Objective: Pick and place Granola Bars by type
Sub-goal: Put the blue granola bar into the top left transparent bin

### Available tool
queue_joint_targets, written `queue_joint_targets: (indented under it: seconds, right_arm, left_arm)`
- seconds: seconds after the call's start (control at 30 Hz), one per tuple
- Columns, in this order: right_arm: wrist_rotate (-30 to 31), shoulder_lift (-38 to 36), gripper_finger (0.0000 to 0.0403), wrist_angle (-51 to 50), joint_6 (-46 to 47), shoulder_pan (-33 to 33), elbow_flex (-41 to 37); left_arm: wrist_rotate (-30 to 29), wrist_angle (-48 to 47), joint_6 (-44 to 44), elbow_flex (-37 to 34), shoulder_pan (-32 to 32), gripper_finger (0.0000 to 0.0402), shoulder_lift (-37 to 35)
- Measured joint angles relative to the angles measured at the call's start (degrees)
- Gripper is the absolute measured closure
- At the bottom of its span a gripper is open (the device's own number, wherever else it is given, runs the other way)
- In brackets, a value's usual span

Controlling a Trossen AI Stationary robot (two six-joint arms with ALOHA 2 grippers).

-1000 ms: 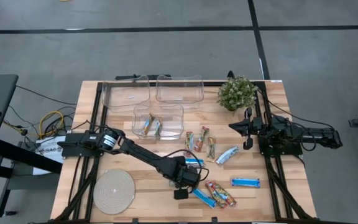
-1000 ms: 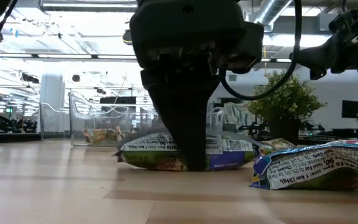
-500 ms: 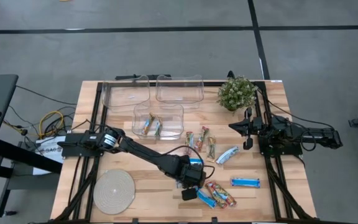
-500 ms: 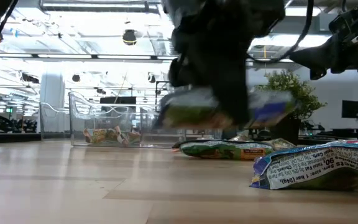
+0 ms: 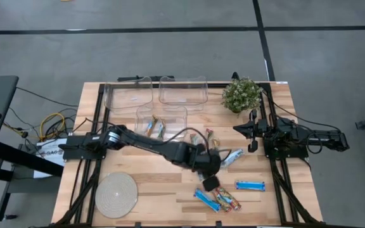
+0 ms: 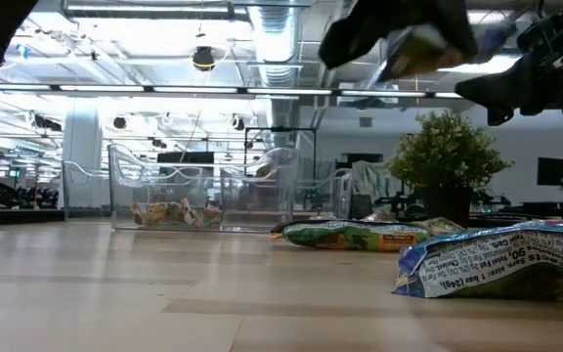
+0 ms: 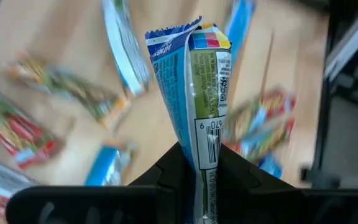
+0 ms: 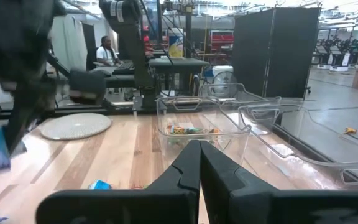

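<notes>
My left gripper (image 5: 209, 179) hangs above the table's middle, over the loose granola bars, shut on a blue-wrapped bar (image 7: 197, 81). The low view shows it high up (image 6: 399, 29) with the bar (image 6: 430, 41). Loose bars lie flat on the table: multicoloured ones (image 5: 198, 142), a silvery-blue one (image 5: 231, 157), blue ones (image 5: 250, 185) (image 5: 206, 200). Two more bars (image 5: 154, 128) lie in the nearest clear bin (image 5: 176, 114). My right gripper (image 5: 243, 130) waits shut at the table's right side, touching nothing (image 8: 199, 152). My left gripper pinches the blue bar between its two fingers at one end (image 7: 201, 149), by the barcode. The rest of the bar stands out beyond the fingertips. The bar is lifted clear of the table.
Two more clear bins (image 5: 128, 95) (image 5: 182, 92) stand at the far edge. A potted plant (image 5: 241, 95) sits at the far right, and a round pale disc (image 5: 116, 193) lies near left. Bare wood lies between the disc and the bars.
My left gripper, shut on the bar on the table a second ago, has risen high and swung toward the table's right and slightly toward the far edge. The bar has been lifted clear of the table.
</notes>
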Motion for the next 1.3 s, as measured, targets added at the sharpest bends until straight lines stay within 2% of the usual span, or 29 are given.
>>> queue_joint_targets:
  seconds: [0.23, 0.43, 0.67, 0.93, 1.3]
  right_arm:
    - [0.00, 0.00, 0.0403, 0.00, 0.01, 0.00, 0.01]
    - [-0.02, -0.02, 0.0403, 0.06, 0.00, 0.00, 0.00]
    - [-0.02, 0.00, 0.0403, 0.33, 0.01, 0.00, 0.01]
    - [-0.02, -0.02, 0.0403, 0.44, 0.01, 0.00, 0.01]
    - [-0.02, 0.00, 0.0403, 0.44, -0.01, 0.00, 0.01]
  left_arm:
    - [-1.73, 0.67, -1.17, 7.40, 3.03, 0.0352, -0.14]
    - [-1.36, 6.73, -2.56, 7.18, 4.71, 0.0352, -1.51]
    - [-1.48, 6.84, -2.40, 7.07, 5.01, 0.0352, -1.49]
    - [-1.88, 2.68, -2.28, 7.07, 6.69, 0.0352, -1.46]
    - [-7.68, -8.79, 2.00, 7.07, 9.87, 0.0352, -4.34]
